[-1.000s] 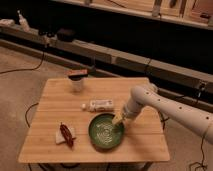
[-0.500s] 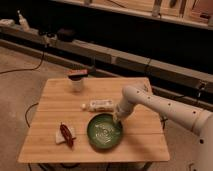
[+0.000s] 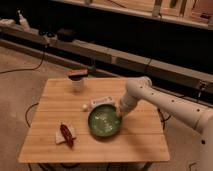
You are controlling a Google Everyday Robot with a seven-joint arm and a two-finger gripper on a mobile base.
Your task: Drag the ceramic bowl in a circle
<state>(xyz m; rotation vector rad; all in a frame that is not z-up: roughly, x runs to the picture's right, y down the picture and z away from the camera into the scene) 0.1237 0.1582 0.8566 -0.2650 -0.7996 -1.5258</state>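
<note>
Right of centre in the frame, your tool meets the right rim of the ceramic bowl, which sits lower-middle on the counter. You cannot tell whether it grips that rim.

Wooden table — lidded white cup at its back, reddish item near front-left.

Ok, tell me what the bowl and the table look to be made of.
The ceramic bowl: likely glazed ceramic, dark green with pale streaks and a glossy sheen. The table: apparently wood, with light parallel strips and a matte finish. The gripper is at the bowl's right rim.
</note>
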